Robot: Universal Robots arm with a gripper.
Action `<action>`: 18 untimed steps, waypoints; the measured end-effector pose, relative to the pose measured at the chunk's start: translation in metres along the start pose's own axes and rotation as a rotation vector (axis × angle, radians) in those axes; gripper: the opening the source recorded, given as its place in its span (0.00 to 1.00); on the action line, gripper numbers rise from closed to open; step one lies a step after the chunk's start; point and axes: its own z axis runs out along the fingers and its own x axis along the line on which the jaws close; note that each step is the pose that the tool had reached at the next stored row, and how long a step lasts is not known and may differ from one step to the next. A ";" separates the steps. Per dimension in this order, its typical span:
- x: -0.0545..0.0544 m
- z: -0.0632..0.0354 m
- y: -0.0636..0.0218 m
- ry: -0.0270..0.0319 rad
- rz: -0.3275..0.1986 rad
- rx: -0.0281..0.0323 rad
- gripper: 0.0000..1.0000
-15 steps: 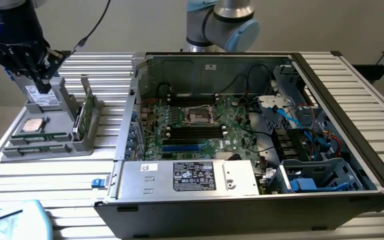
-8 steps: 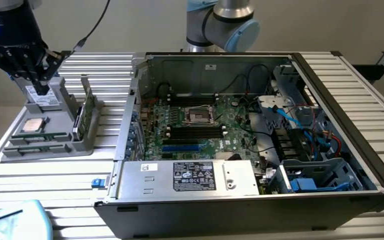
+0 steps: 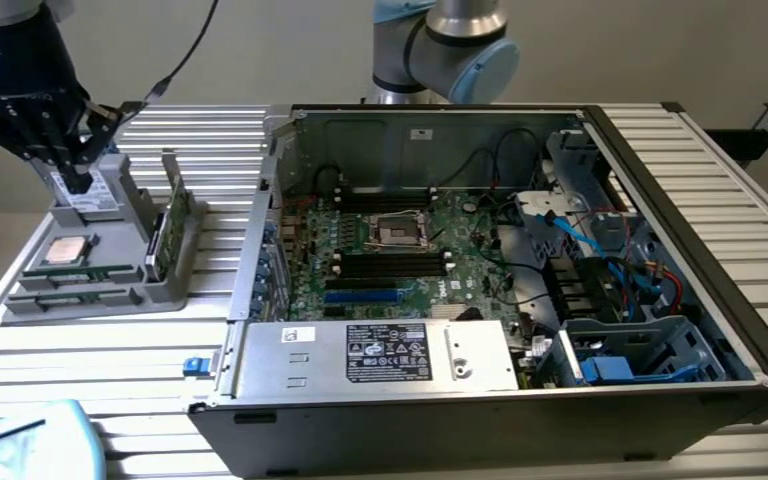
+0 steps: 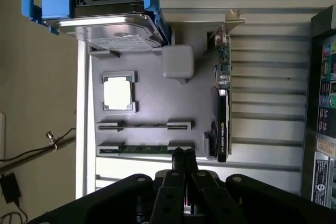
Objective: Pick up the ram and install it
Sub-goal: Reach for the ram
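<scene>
A grey holder tray (image 3: 37, 305) stands on the slatted table at the exterior view's left. The ram (image 3: 71, 296) lies on edge in the tray's front slot, a thin green stick (image 4: 142, 149); a second green stick (image 3: 84, 272) sits in the slot behind it. My gripper (image 3: 77, 180) hangs above the tray, fingers pointing down and pressed together with nothing visible between them. In the wrist view the fingertips (image 4: 184, 153) line up over the end of the front slot. The open computer case (image 3: 704, 250) shows the motherboard's black memory slots (image 3: 384, 262).
The tray also carries a square silver processor (image 4: 118, 91), a hard drive in blue rails (image 4: 113, 24) and a broader green card on edge (image 3: 171, 225). A silver power supply (image 3: 371, 355) fills the case's front. A blue object (image 3: 24, 440) lies at the table's near corner.
</scene>
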 end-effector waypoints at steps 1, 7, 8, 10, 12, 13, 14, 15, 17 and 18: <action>0.001 0.0005 -0.0001 0.0002 -0.004 0.0004 0.10; 0.010 0.0040 -0.0005 0.0011 -0.028 0.0029 0.10; 0.012 0.0046 -0.0006 0.0013 -0.032 0.0033 0.10; 0.015 0.0059 -0.0007 0.0016 -0.038 0.0040 0.10; 0.019 0.0075 -0.0007 0.0017 -0.043 0.0045 0.10; 0.021 0.0083 -0.0007 0.0018 -0.045 0.0047 0.10; 0.024 0.0092 -0.0007 0.0019 -0.047 0.0049 0.10; 0.026 0.0100 -0.0006 0.0019 -0.049 0.0051 0.10; 0.031 0.0117 -0.0006 0.0021 -0.054 0.0056 0.10; 0.034 0.0125 -0.0006 0.0023 -0.056 0.0058 0.10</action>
